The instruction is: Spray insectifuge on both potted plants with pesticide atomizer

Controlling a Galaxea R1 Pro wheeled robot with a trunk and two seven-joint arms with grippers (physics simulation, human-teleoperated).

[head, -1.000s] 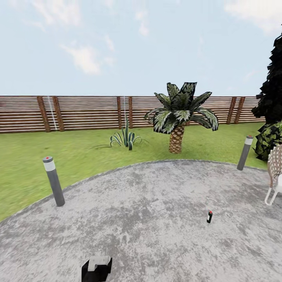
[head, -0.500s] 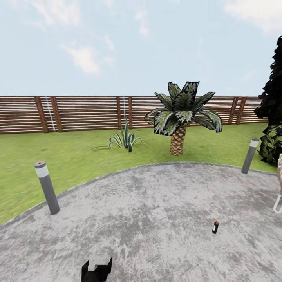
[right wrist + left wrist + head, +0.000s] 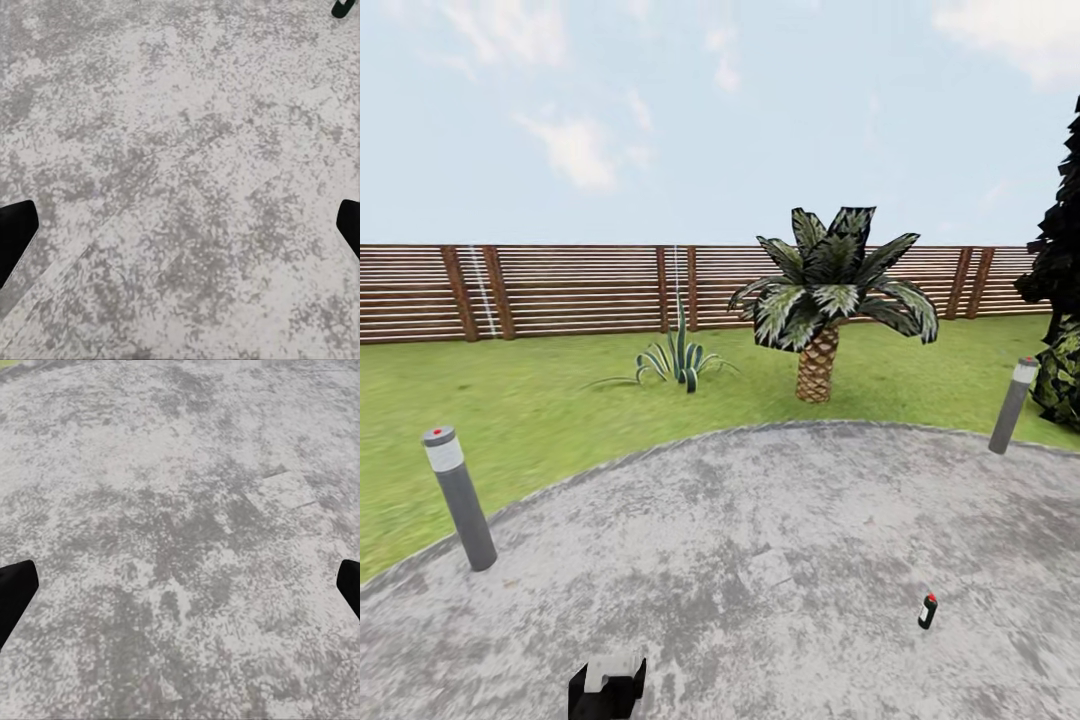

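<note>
Head view, patio: I'm looking over the round mottled grey patio [image 3: 760, 560], lawn [image 3: 540, 410] beyond it, wooden fence [image 3: 580, 290] across the back.
Head view, atomizer: there's the pesticide atomizer [image 3: 927, 611], standing on the paving low at my right, red spot on top, well apart from my arms.
Head view, lamps: one grey bollard lamp [image 3: 458, 498] at the patio edge on my left, another bollard [image 3: 1012, 404] at the far right edge.
Head view, plants: a palm [image 3: 826, 300] on the grass past the patio, a spiky agave-like plant [image 3: 678, 360] to its left, a dark bush [image 3: 1062, 300] at the right border.
Head view, arm: a black-and-white part of my arm [image 3: 607, 686] at the bottom edge (can't tell jaw state from here).
Left wrist view: my left gripper [image 3: 180, 585] has its jaws spread wide, nothing between them, bare paving below.
Right wrist view: my right gripper [image 3: 180, 225] is released too, jaws wide, and a sliver of the atomizer [image 3: 343, 7] sits at the frame corner.
</note>
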